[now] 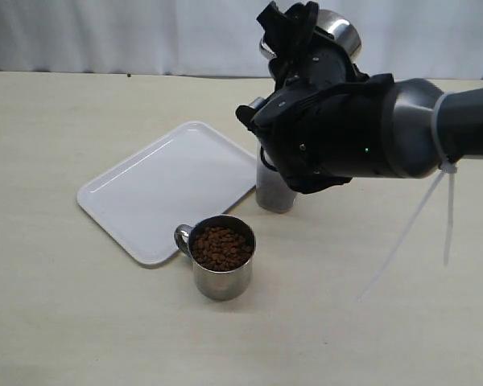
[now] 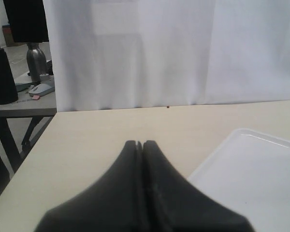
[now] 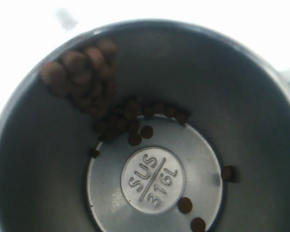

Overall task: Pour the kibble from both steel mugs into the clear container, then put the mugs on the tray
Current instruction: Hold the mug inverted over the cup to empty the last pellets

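Note:
My right gripper [image 1: 299,34] holds one steel mug [image 1: 339,29] high and tipped over the clear container [image 1: 274,195], most of which my arm hides. The right wrist view looks straight into this mug [image 3: 154,180]. A clump of kibble [image 3: 82,72] lies against its wall near the rim and a few loose pellets lie on the stamped bottom. The second steel mug [image 1: 222,259] stands upright in front of the tray [image 1: 167,190], full of kibble [image 1: 220,247]. My left gripper [image 2: 140,143] is shut and empty, high over the table beside the tray [image 2: 253,169], and does not show in the exterior view.
A white curtain hangs along the table's far edge. White cable ties [image 1: 446,211] dangle from my right arm. Past the table's edge in the left wrist view, a side table holds a metal bottle [image 2: 35,60] and a dark object [image 2: 2,76].

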Robot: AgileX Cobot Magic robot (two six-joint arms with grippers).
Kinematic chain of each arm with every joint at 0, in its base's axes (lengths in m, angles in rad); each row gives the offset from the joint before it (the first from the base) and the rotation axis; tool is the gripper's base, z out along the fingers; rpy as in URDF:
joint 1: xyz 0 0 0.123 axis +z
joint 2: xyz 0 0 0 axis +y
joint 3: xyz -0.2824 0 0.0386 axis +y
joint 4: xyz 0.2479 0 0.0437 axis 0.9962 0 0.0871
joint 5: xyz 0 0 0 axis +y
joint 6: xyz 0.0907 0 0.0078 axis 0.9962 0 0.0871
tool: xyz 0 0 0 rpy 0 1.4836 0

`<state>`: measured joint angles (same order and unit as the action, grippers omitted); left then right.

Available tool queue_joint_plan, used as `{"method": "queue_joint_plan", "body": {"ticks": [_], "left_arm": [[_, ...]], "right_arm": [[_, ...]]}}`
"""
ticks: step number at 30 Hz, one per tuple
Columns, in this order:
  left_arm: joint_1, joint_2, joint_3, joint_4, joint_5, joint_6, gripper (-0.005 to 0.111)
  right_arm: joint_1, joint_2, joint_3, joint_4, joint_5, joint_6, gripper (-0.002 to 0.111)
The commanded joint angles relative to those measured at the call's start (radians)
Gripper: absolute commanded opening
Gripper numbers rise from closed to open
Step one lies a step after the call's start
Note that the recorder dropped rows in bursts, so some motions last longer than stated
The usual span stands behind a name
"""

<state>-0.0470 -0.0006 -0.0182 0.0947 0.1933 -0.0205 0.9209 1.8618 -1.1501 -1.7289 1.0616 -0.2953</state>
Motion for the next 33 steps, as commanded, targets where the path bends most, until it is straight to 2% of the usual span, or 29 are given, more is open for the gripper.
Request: {"method": "queue_joint_plan", "body": {"ticks": [1, 22, 33], "left_arm": [[0.000, 0.001, -0.009, 0.001, -0.013, -0.002, 0.000], [0.000, 0.001, -0.009, 0.001, -0.013, -0.002, 0.000], [0.000, 0.001, -0.009, -0.001, -0.006, -0.002, 0.000]], "right_arm": [[0.001, -0.003, -0.001, -0.015, 0.025, 0.005, 0.005], [0.001, 0.028, -0.016, -0.015, 0.089, 0.007, 0.005], [0.053, 0.069, -0.038, -0.015, 0.143, 0.020, 0.005]]}}
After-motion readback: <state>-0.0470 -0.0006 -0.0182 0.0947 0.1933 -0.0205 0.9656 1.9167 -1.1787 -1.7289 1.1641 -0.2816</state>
